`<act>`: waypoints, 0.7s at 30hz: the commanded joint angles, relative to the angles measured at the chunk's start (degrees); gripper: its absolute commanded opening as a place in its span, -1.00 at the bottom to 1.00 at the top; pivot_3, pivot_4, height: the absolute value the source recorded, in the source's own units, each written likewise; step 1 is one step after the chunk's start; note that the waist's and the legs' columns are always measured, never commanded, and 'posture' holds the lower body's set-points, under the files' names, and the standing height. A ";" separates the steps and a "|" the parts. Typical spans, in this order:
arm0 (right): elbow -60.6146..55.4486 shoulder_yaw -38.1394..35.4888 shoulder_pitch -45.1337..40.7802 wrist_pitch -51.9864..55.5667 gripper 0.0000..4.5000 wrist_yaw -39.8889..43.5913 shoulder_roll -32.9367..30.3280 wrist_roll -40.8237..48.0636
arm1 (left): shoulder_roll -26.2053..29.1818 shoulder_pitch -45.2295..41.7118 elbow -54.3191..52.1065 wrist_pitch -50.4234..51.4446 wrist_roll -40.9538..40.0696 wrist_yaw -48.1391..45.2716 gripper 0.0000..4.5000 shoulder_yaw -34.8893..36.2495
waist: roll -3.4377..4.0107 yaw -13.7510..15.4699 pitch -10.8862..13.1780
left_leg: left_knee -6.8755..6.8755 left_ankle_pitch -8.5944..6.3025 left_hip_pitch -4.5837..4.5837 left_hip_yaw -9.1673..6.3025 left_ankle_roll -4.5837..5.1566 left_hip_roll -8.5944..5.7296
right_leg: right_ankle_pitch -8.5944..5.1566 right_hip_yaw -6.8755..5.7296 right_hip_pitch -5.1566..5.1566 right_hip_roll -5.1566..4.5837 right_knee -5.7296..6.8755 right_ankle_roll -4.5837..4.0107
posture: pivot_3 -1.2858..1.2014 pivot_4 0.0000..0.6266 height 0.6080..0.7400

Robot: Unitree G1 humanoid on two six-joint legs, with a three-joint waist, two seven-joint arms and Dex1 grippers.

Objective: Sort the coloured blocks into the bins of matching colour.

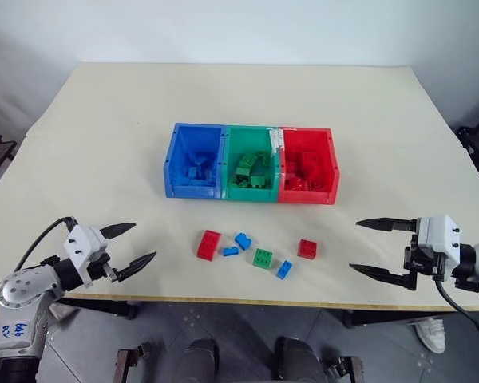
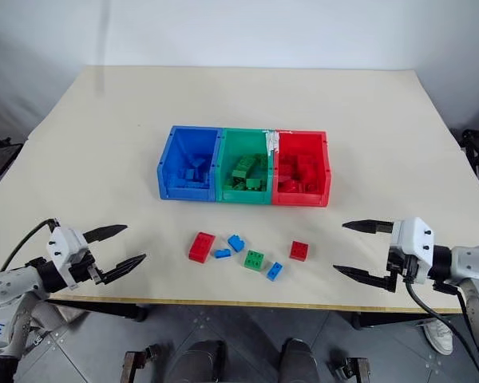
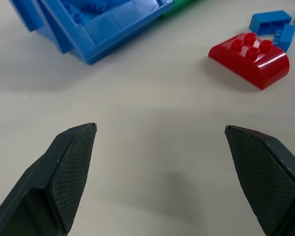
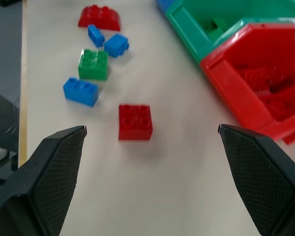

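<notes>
Cream table [image 1: 104,144] carries the bins [image 1: 251,163], with six loose blocks [image 1: 263,258] in front. Left gripper [image 1: 136,245] and right gripper [image 1: 374,247] hover spread wide, holding nothing.

You have three bins [image 1: 251,191] joined in a row: one blue, one green, one red. Six loose coloured blocks [image 1: 255,254] lie on the table [image 1: 104,144]: two red, one green, three blue. More blocks sit inside each bin, too jumbled to count. Two grippers show, left gripper [image 1: 136,246] and right gripper [image 1: 367,247].
</notes>
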 commanded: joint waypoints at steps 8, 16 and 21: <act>1.64 -10.27 9.58 0.37 1.00 0.18 -3.10 -0.65 | -2.08 -7.92 -14.95 8.89 -5.46 -3.92 0.98 -10.45 | -0.01 1.36 0.03 | 0.19 -0.26 -0.16 0.06 0.19 -0.01 | 0.05 0.06 0.03 0.05 0.04 0.04 | 0.03 -0.52 1.00; -0.30 -5.19 6.47 3.80 1.00 -0.61 -3.86 -2.52 | -2.64 -10.62 -20.36 11.71 -3.94 -5.68 0.98 -18.22 | 0.06 -0.44 0.07 | 0.09 -0.29 0.12 0.42 0.09 0.25 | 0.04 0.36 0.04 0.31 0.01 0.03 | 0.03 -0.52 1.00; -6.32 7.46 -3.43 14.89 1.00 -4.03 -4.18 -6.15 | -1.13 -6.90 -21.71 11.85 -3.45 -4.82 0.98 -15.91 | 0.11 -0.94 0.10 | 0.16 -0.30 0.11 0.46 0.08 0.33 | 0.05 0.45 -0.01 0.38 0.03 0.02 | 0.03 -0.52 1.00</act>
